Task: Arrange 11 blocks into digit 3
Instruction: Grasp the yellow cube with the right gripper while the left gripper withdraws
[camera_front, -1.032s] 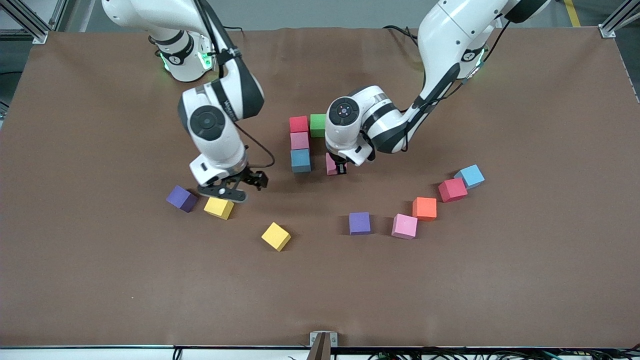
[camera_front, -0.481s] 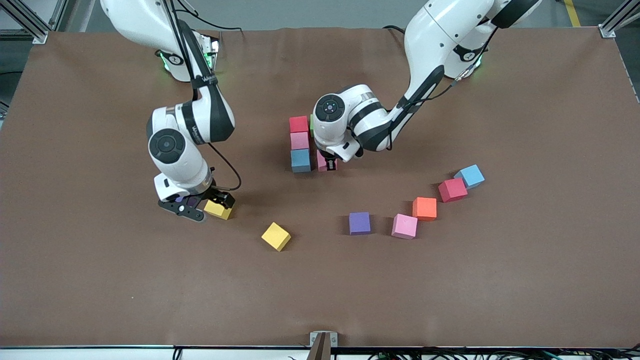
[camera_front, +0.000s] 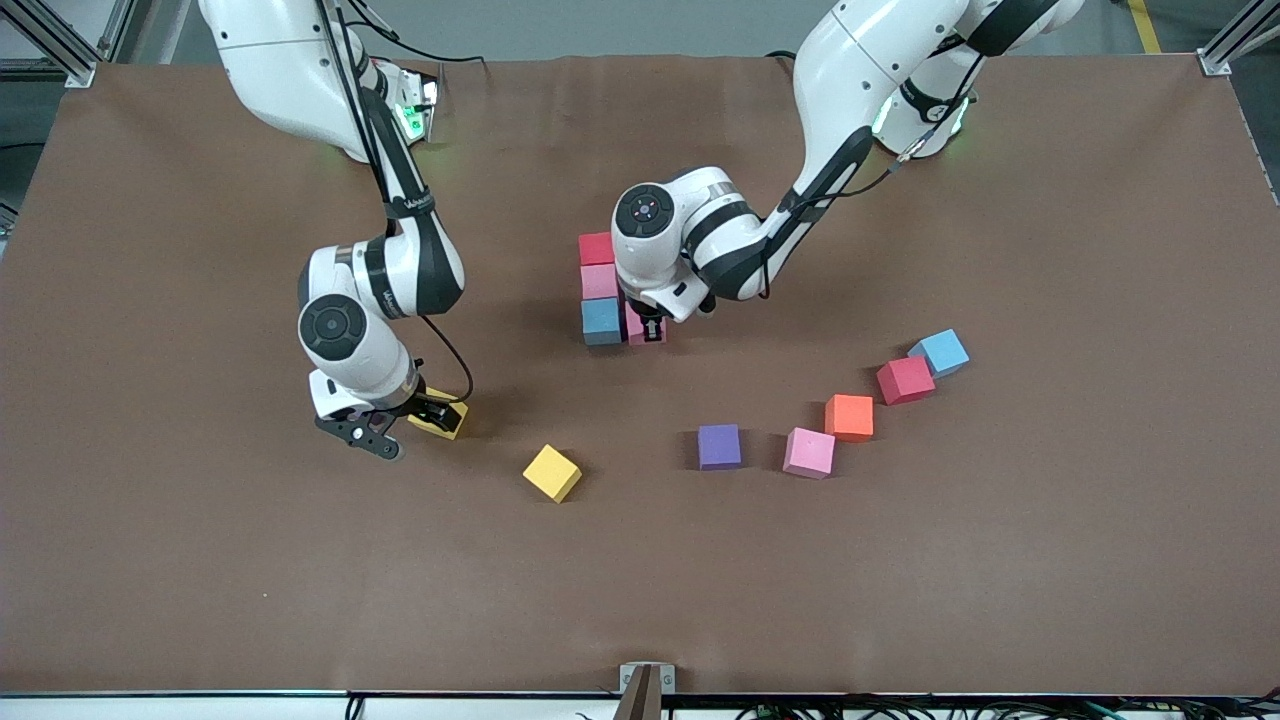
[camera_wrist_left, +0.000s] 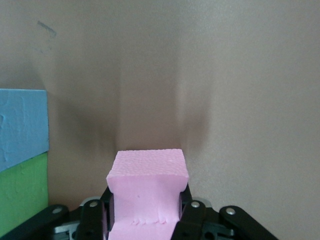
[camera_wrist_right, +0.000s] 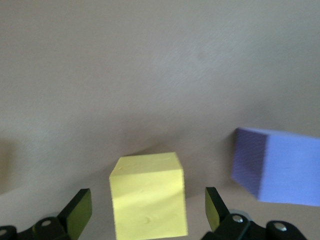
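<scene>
A column of blocks runs red (camera_front: 597, 248), pink (camera_front: 599, 281), blue (camera_front: 601, 320) at mid-table. My left gripper (camera_front: 650, 328) is shut on another pink block (camera_front: 633, 332), low beside the blue one on the side toward the left arm's end. In the left wrist view that pink block (camera_wrist_left: 147, 172) fills the gripper (camera_wrist_left: 147, 200), with the blue (camera_wrist_left: 22, 125) and green (camera_wrist_left: 20, 195) blocks alongside. My right gripper (camera_front: 425, 415) is open, its fingers on either side of a yellow block (camera_front: 447, 420). The right wrist view shows that yellow block (camera_wrist_right: 147, 197) inside the gripper (camera_wrist_right: 148, 210) and a purple block (camera_wrist_right: 280, 170) beside it.
Loose blocks lie nearer the front camera: yellow (camera_front: 551, 473), purple (camera_front: 719, 446), pink (camera_front: 809, 452), orange (camera_front: 849, 417), red (camera_front: 905, 380) and light blue (camera_front: 939, 352). The left arm's wrist hides the green block in the front view.
My right gripper swung toward the right arm's end and came down around the yellow block, covering the purple one. My left gripper carried its pink block in beside the blue block.
</scene>
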